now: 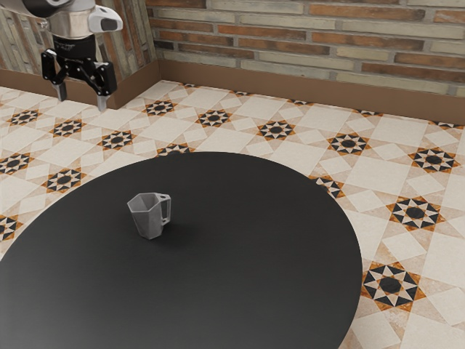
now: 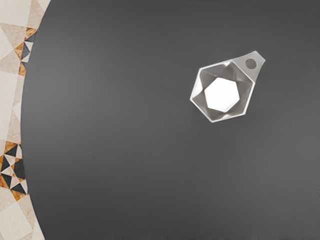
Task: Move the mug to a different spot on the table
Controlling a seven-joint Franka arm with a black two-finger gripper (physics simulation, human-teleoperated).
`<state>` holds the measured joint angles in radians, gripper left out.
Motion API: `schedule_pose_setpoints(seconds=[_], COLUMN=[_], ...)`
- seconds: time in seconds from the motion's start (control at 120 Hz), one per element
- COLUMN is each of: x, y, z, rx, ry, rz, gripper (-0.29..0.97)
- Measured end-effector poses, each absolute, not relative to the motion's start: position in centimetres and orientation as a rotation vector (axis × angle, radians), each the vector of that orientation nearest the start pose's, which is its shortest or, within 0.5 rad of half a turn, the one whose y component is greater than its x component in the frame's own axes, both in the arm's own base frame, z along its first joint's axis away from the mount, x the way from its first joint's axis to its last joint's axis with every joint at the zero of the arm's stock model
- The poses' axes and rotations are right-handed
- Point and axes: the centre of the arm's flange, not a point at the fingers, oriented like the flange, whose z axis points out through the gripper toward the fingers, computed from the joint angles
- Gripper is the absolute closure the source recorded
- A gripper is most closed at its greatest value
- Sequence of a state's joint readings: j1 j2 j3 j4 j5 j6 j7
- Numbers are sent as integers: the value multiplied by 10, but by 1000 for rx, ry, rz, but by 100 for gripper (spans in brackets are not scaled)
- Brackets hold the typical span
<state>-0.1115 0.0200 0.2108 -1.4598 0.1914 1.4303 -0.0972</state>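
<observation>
The floor (image 1: 312, 156) is tiled in cream squares with orange-and-black star patterns, and it runs back to a brick wall (image 1: 305, 36) with a brown skirting along its foot. A round table (image 1: 240, 262) with a flat, matte black top fills the lower part of the exterior view; in the wrist view its curved edge (image 2: 30, 125) cuts across the tiles.

The gripper (image 1: 81, 98) hangs high at the exterior view's upper left, well above the table and well apart from the mug. Its two black fingers are spread wide, with nothing between them and nothing touching them.

The mug (image 1: 149, 216) is small, grey and faceted, with a hexagonal mouth and a squared loop handle on the side toward the exterior view's right. It stands upright on the table, toward the exterior view's left. From above, the wrist view shows its pale six-sided floor (image 2: 222, 92). Nothing stands between the gripper and the mug.
</observation>
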Motion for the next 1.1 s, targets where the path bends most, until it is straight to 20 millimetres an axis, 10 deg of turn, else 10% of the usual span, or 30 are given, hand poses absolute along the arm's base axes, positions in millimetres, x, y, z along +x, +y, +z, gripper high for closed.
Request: schedule_pose_setpoints(seconds=[0.267, 0.575, 0.858, 1.1], x=[541, 555, 573, 593], y=[71, 44, -19, 8], z=[644, 538, 469, 430], rx=[-2953, -3027, -3007, -2989], ry=[-313, -200, 264, 400], rz=[93, 202, 138, 130], gripper=[0, 0, 0, 0])
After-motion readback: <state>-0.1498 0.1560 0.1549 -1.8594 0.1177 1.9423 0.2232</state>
